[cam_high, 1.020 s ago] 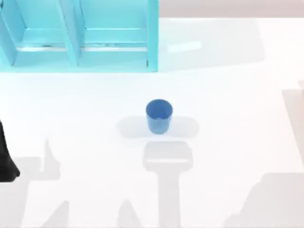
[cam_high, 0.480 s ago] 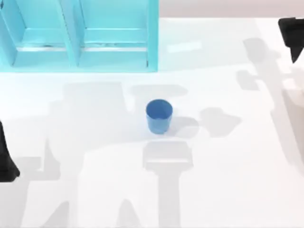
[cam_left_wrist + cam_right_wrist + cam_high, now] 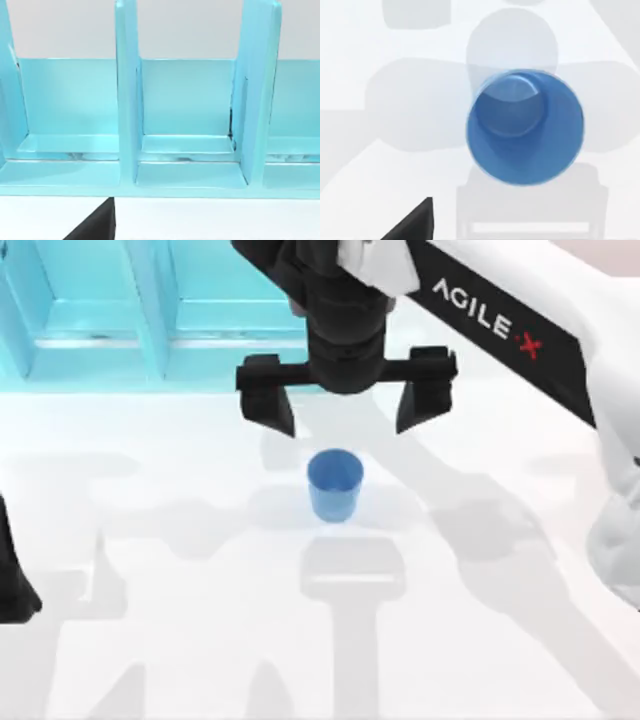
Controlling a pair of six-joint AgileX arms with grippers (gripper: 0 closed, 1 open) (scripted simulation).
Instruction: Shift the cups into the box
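The blue cup (image 3: 334,483) served as the landmark, standing upright on the white table (image 3: 500,640), mouth up, near the middle of the top view. In the right wrist view the cup (image 3: 525,127) appeared almost straight down its open mouth, so its long axis ran close to vertical and roughly in line with that camera.

Just beyond the cup, on the side toward the box, hung the right gripper (image 3: 346,400). Its two fingers were spread wide, one tip (image 3: 272,405) off to the cup's left-far side and the other off to its right-far side, gripping nothing. The gap between them looked wider than the cup. The cup therefore lay a little nearer the viewer than the midpoint of the fingers, not yet between them. My judgement was that the coming move depended on closing this small offset and descending so the fingers straddled the cup's wall.

The left arm (image 3: 12,580) sat parked at the table's left edge, well away from the cup, so the right arm was plainly the nearer.

Beyond the cup stood the turquoise box (image 3: 170,330), its compartments (image 3: 187,150) open. No cup was visible inside them.
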